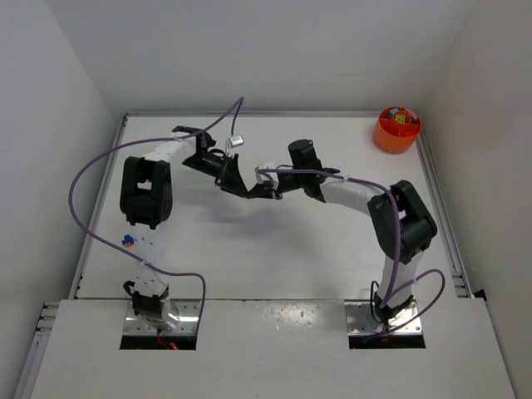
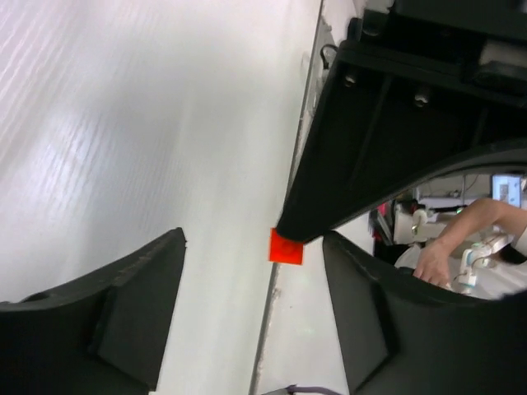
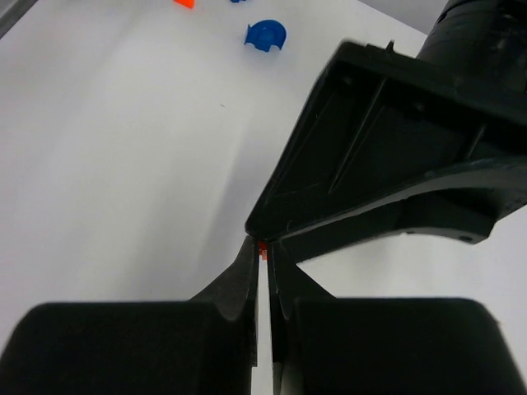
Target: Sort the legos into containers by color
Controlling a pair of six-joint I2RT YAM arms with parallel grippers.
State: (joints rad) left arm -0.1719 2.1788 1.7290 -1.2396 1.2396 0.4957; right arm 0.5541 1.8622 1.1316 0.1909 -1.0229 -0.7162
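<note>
My right gripper (image 3: 262, 245) is shut on a tiny orange lego (image 3: 263, 247), pinched at the very tips of its fingers. In the left wrist view the same orange lego (image 2: 286, 246) hangs at the tip of the right gripper, between the spread fingers of my left gripper (image 2: 254, 247), which is open and does not touch it. In the top view the left gripper (image 1: 243, 188) and right gripper (image 1: 259, 193) meet tip to tip above the table's middle. The orange tub (image 1: 397, 129), with several coloured legos inside, stands at the far right corner.
A few small legos (image 1: 128, 241), blue and orange, lie near the table's left edge by the left arm. A blue curved piece (image 3: 265, 34) and an orange piece (image 3: 184, 3) are among them. Purple cables loop around both arms.
</note>
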